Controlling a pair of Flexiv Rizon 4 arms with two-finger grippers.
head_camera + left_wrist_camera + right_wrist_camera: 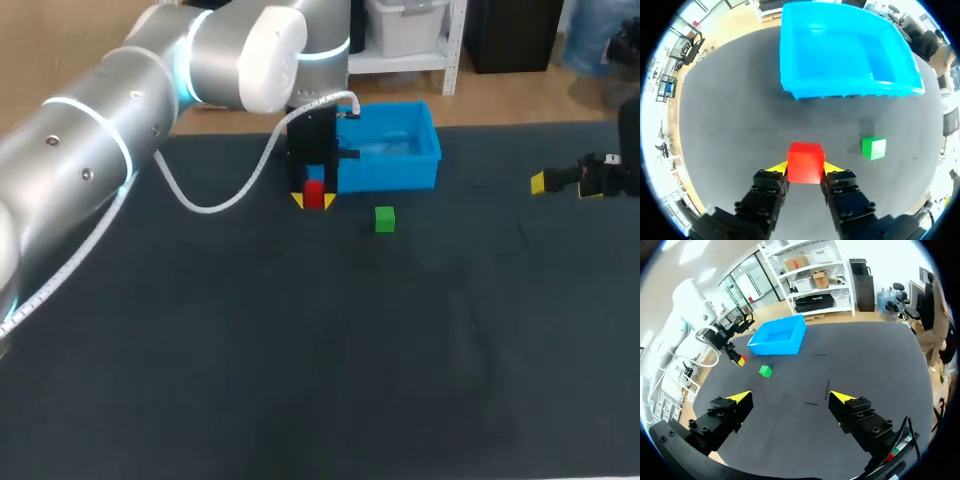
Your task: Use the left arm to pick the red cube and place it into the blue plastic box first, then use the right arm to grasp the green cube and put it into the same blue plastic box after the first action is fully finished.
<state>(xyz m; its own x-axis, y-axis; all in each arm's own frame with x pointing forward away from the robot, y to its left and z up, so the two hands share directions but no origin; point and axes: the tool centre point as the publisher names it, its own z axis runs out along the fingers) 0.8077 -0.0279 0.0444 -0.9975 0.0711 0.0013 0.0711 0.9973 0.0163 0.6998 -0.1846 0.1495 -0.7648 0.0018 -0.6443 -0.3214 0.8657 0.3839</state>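
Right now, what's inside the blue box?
The blue box looks empty: only its bare floor shows. The red cube is outside, in the left gripper; the green cube sits on the table. A strip behind the near wall is hidden.

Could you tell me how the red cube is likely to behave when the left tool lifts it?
Probably rigid: the red cube shows crisp, undented edges in the left tool. Its flat faces suggest it won't roll. Its smooth sides might slip slightly.
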